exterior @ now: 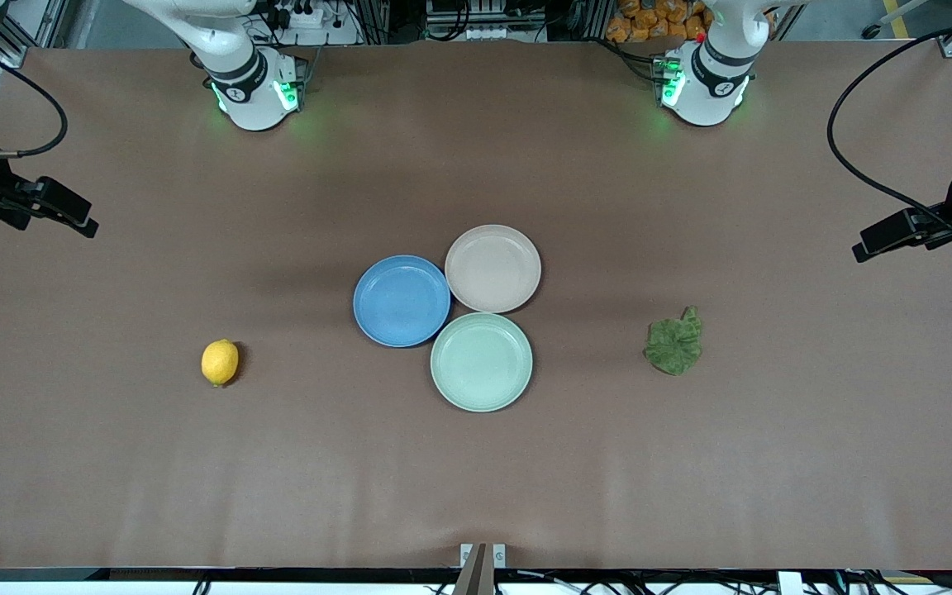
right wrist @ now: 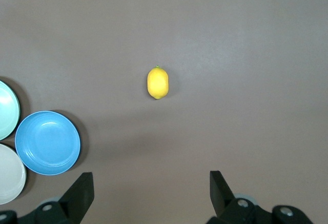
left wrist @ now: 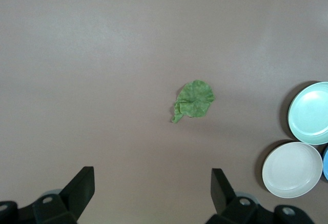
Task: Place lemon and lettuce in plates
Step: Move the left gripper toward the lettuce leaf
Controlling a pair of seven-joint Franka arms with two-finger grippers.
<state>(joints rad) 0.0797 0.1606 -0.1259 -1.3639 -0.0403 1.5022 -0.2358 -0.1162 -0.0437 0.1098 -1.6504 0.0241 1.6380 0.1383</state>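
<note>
- On the table toward the right arm's end lay the lemon, by itself, well apart from the plates. It looked small, firm and a bit bumpy, so it could roll. A good hold would be across its short, fat middle.
- Toward the left arm's end lay the lettuce, one crinkly green leaf, flat on the table. It looked very light, soft and floppy, and easy to tear. Pinching a raised fold near its middle seemed best.
- In the middle sat the blue plate and the beige-pink plate, touching each other. Both were empty.
- A mint-green plate sat just beside them, nearer the front camera, empty too.
- The right gripper hung high over the table near the lemon, fingers wide apart, holding nothing.
- The left gripper hung high near the lettuce, fingers also wide apart and empty.
</note>
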